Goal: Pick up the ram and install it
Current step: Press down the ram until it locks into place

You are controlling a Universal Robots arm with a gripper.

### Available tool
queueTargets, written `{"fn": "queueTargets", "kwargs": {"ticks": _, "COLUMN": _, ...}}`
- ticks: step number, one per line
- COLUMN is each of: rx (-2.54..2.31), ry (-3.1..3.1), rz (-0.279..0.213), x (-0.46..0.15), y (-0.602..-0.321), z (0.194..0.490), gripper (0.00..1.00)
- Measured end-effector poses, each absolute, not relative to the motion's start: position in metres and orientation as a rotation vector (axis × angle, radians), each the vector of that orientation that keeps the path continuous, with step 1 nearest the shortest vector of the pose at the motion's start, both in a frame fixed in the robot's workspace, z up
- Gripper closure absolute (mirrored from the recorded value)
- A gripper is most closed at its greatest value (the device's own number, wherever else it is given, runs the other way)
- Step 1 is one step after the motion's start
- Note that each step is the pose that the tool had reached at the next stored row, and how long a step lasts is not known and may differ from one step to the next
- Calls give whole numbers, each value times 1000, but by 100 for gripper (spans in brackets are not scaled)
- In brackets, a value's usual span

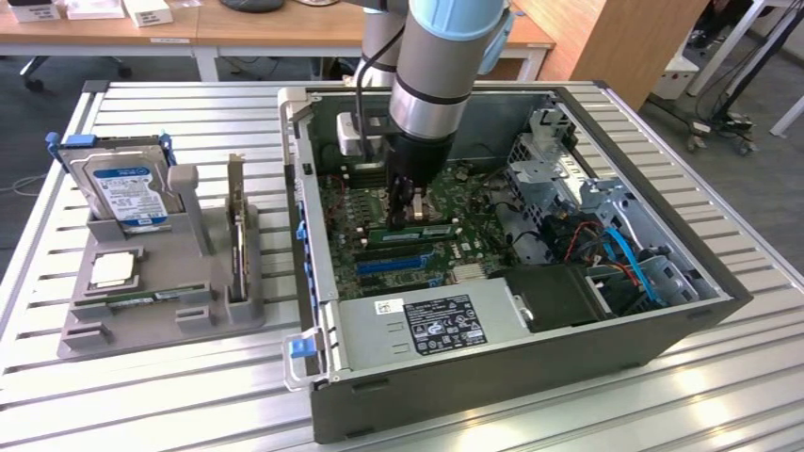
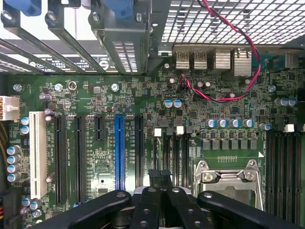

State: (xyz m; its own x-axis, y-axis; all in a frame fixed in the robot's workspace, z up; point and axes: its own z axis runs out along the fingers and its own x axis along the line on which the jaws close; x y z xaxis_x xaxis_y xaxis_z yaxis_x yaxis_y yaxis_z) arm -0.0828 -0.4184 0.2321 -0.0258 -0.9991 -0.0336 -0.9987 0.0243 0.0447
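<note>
The gripper (image 1: 405, 218) is down inside the open computer case (image 1: 703, 311), just above the green motherboard (image 1: 377, 212), near the memory slots beside the processor socket (image 2: 228, 179). In the wrist view its two black fingers (image 2: 153, 179) stand pressed together, so the jaws are fully closed, and no object is seen between them. A ram stick stands in a motherboard slot right under the gripper, and another is in the grey holder (image 1: 151, 330) on the metal table (image 1: 151, 395), at the exterior view's left, well apart from the gripper. In the same holder a hard drive (image 1: 126, 193) with a blue label stands upright, and an expansion card (image 1: 236, 235) stands beside it.
</note>
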Motion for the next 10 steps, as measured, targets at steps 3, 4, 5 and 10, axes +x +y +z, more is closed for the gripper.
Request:
{"fn": "queueTargets", "kwargs": {"ticks": 3, "rx": 2188, "ry": -2243, "rz": -87, "x": -83, "y": -417, "z": 232, "gripper": 90}}
{"fn": "queueTargets", "kwargs": {"ticks": 4, "rx": 2188, "ry": -2243, "rz": -87, "x": -83, "y": -417, "z": 232, "gripper": 90}}
{"fn": "queueTargets", "kwargs": {"ticks": 5, "rx": 2188, "ry": -2243, "rz": -87, "x": -83, "y": -417, "z": 232, "gripper": 90}}
{"fn": "queueTargets", "kwargs": {"ticks": 10, "rx": 2188, "ry": -2243, "rz": -87, "x": -83, "y": -417, "z": 230, "gripper": 90}}
